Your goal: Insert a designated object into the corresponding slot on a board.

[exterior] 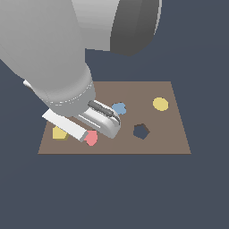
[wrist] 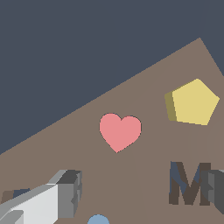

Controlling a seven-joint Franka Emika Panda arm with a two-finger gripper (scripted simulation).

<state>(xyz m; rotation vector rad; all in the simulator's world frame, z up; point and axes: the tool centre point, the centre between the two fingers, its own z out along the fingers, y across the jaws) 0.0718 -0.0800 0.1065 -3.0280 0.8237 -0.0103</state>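
Observation:
The yellow pentagon block (exterior: pixel 58 133) (wrist: pixel 192 103) lies flat on the brown board (exterior: pixel 170 134) (wrist: pixel 144 87), near its corner at the exterior view's left. My gripper (exterior: pixel 74 129) (wrist: pixel 142 188) hovers over that end of the board, next to the pentagon and the pink heart (exterior: pixel 91 139) (wrist: pixel 120 131). It is open, with one finger (wrist: pixel 68 192) wide apart from the other and nothing between them. The dark pentagon slot (exterior: pixel 141 131) sits further toward the exterior view's right and is partly in the wrist view.
A yellow disc (exterior: pixel 160 104) and a blue piece (exterior: pixel 119 108) (wrist: pixel 98 219) also rest on the board. A dark zigzag cutout (wrist: pixel 188 183) lies under the gripper. The arm's bulk hides the board's far corner at the exterior view's left.

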